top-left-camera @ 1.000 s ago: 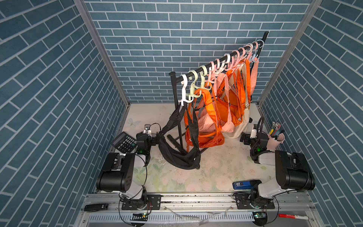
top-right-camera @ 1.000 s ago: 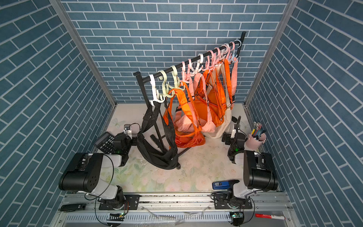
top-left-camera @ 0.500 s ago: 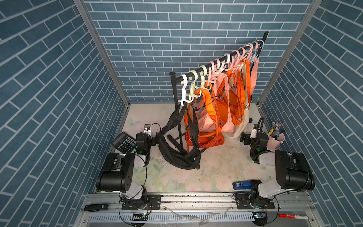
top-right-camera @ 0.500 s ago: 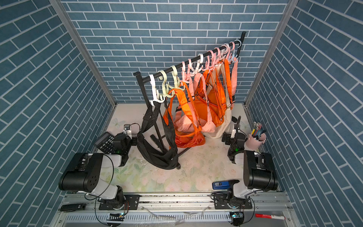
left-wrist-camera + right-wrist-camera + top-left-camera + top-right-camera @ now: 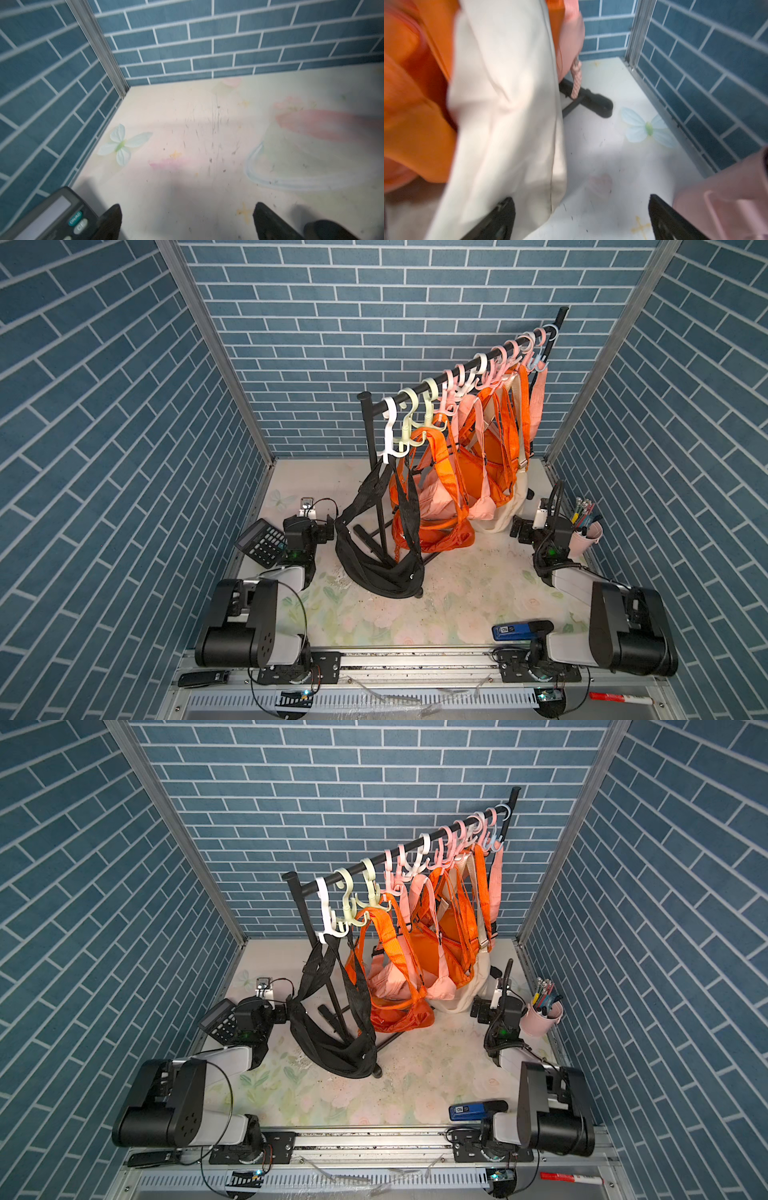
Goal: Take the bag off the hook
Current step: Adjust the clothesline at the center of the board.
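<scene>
Bags (image 5: 440, 537) in orange and pink crowd a black rail (image 5: 376, 405) running from mid-tabletop toward the far right corner. At its near end the black bag (image 5: 378, 572) hangs by its straps from the white hook (image 5: 389, 427), sagging low over the tabletop (image 5: 457, 605). The left gripper (image 5: 187, 209) sits by the left edge beside a calculator (image 5: 264, 541), fingers spread, empty. The right gripper (image 5: 581, 200), likewise spread and empty, sits near the right edge beside the cream bag (image 5: 508, 104).

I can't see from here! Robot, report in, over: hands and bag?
Left gripper open, empty, by calculator. Right gripper open, empty, beside cream bag. Black bag hanging on white hook. Rack post and orange bags crowd it, over.
</scene>
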`<action>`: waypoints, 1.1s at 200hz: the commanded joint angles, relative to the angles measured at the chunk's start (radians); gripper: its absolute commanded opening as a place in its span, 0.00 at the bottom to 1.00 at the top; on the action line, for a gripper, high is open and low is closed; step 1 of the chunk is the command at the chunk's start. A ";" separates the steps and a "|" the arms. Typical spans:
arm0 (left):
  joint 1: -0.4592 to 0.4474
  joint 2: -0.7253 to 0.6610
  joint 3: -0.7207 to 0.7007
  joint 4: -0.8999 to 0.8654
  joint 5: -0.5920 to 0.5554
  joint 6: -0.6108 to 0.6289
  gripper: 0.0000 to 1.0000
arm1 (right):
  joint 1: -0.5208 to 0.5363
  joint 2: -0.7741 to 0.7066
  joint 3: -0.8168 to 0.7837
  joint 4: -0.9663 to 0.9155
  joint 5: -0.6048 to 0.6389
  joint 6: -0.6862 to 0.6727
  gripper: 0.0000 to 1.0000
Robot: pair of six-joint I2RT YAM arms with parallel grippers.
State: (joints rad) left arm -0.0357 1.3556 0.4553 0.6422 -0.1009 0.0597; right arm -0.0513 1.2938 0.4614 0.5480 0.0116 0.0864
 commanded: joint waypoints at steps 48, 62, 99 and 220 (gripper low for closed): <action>0.005 -0.360 0.162 -0.457 0.024 -0.063 0.99 | 0.024 -0.319 0.185 -0.540 0.034 0.131 0.96; 0.005 -0.426 0.192 -0.536 0.065 -0.085 0.99 | 0.028 -0.358 0.220 -0.616 0.012 0.160 0.95; 0.005 -0.600 0.239 -0.654 0.334 -0.108 0.99 | 0.052 -0.458 0.312 -0.775 -0.065 0.165 0.94; -0.097 -0.769 0.326 -0.769 0.899 -0.261 0.49 | 0.136 -0.529 0.434 -0.937 -0.165 0.170 0.92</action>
State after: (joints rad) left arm -0.0906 0.5827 0.8043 -0.1013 0.7185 -0.1509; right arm 0.0753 0.7631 0.8894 -0.3771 -0.1200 0.2291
